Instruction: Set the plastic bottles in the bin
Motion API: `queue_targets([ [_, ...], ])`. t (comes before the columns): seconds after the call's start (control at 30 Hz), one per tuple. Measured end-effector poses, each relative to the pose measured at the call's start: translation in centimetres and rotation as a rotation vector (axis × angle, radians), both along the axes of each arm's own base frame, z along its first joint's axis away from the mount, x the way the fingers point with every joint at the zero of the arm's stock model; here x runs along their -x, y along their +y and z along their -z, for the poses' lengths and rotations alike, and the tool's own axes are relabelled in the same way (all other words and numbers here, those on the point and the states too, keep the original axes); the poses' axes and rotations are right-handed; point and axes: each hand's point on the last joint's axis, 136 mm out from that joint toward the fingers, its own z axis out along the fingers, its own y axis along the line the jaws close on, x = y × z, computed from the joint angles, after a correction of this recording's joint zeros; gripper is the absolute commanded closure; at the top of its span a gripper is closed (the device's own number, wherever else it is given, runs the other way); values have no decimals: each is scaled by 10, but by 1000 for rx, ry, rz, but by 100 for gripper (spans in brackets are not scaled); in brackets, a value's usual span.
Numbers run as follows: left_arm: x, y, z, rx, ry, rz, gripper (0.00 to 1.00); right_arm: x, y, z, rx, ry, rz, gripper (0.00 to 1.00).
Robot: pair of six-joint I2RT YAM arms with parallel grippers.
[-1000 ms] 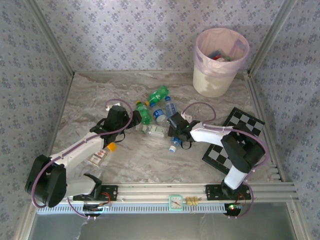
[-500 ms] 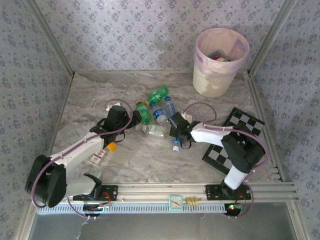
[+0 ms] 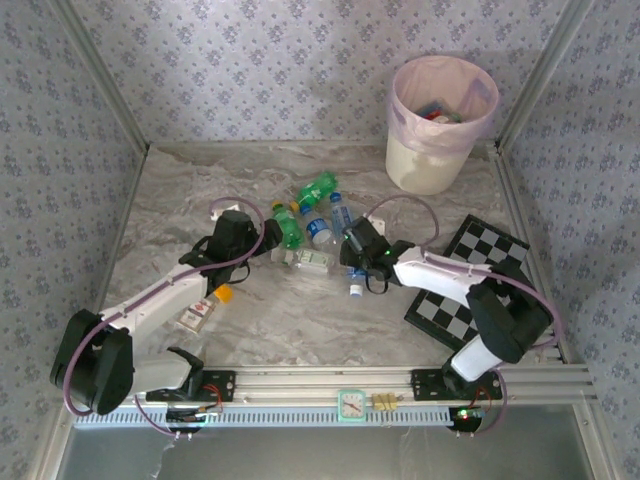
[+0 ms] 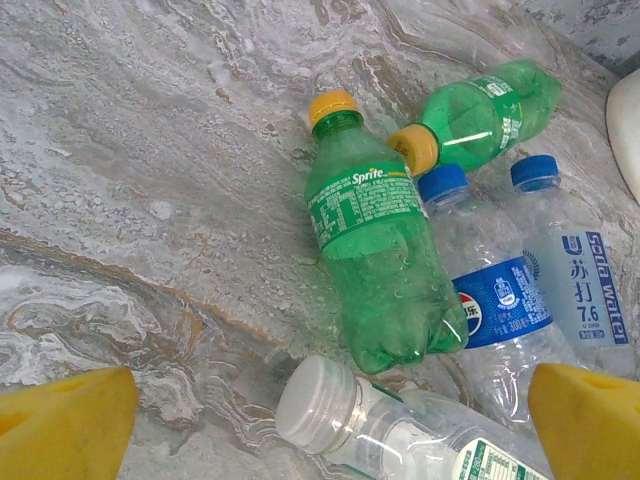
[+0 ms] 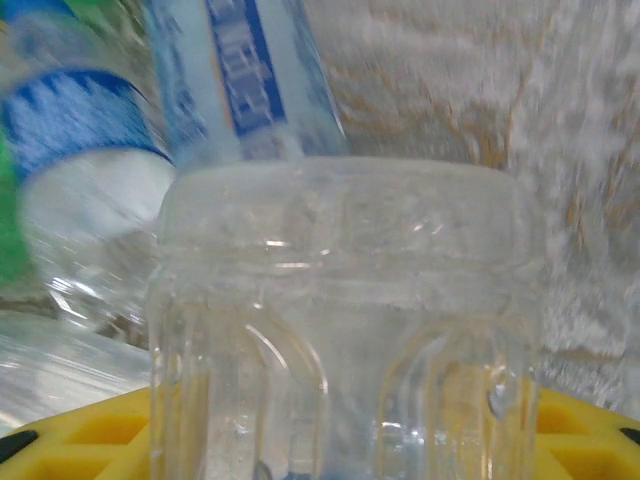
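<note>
From above, the bin point(image 3: 438, 168) stands at the far right corner of the table point(image 3: 180, 200), well apart from everything else, with a pink bag point(image 3: 404, 112) folded over its rim. Inside it a few blue and red things show. They are probably bottles that were dropped in, but they are too small to tell. Most of the task is left, I judge, because a pile of bottles point(image 3: 318, 230) lies in the middle of the table. The left gripper point(image 3: 268, 243) is at the left side of this pile and the right gripper point(image 3: 354, 272) at its near right side, just above a small clear bottle point(image 3: 354, 288). In the left wrist view the left gripper point(image 4: 325, 425) has its yellow jaws wide apart with nothing between them that they touch. Beyond them lie a green bottle point(image 4: 375, 260) with a yellow cap, a second green bottle point(image 4: 480, 110) behind it, two blue-labelled bottles point(image 4: 500, 310) to the right, and nearest a white-capped bottle point(image 4: 400, 435). In the right wrist view the right gripper point(image 5: 340, 445) has its jaws closed on the base of the small clear bottle point(image 5: 340, 300), which sits sharp between the yellow pads point(image 5: 80, 440) while the background is smeared. It is gripped and not yet carried to the bin.
</note>
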Motion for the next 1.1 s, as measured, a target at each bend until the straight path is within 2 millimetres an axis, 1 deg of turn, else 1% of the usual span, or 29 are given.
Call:
queue_targets([
  [0.03, 0, 0, 0, 2, -1, -1, 0, -4, 1, -10, -2, -25, -11, 53],
  [0.13, -2, 1, 1, 5, 1, -3, 0, -21, 1, -50, -5, -120, -49, 53],
  [0.27, -3, 1, 5, 9, 9, 0, 0, -52, -2, -113, 3, -256, -81, 53],
  [0.37, -2, 1, 6, 10, 13, 1, 0, -74, -13, -164, 5, -362, -82, 52],
  [0.47, -2, 1, 6, 12, 14, 4, 0, -97, -37, -214, -3, -466, -55, 52],
  [0.53, -2, 0, 6, 14, 13, 6, 0, -110, -59, -244, -18, -531, -20, 52],
  [0.7, -1, 0, 8, 16, 19, 10, 0, -140, -121, -324, -60, -722, 93, 51],
  [0.77, -1, 0, 9, 19, 22, 9, 0, -151, -140, -348, -73, -787, 135, 51],
  [0.83, 0, -1, 10, 23, 25, 9, 0, -164, -154, -364, -88, -834, 174, 51],
  [0.9, 0, -1, 10, 24, 27, 11, 0, -179, -168, -372, -103, -865, 213, 52],
  [0.97, 0, -1, 10, 25, 27, 11, 0, -195, -178, -370, -114, -872, 244, 52],
  [1.03, 0, -1, 10, 24, 28, 11, 0, -213, -187, -362, -117, -864, 274, 52],
  [1.1, 0, -1, 10, 25, 27, 11, 0, -233, -196, -350, -120, -844, 303, 52],
])
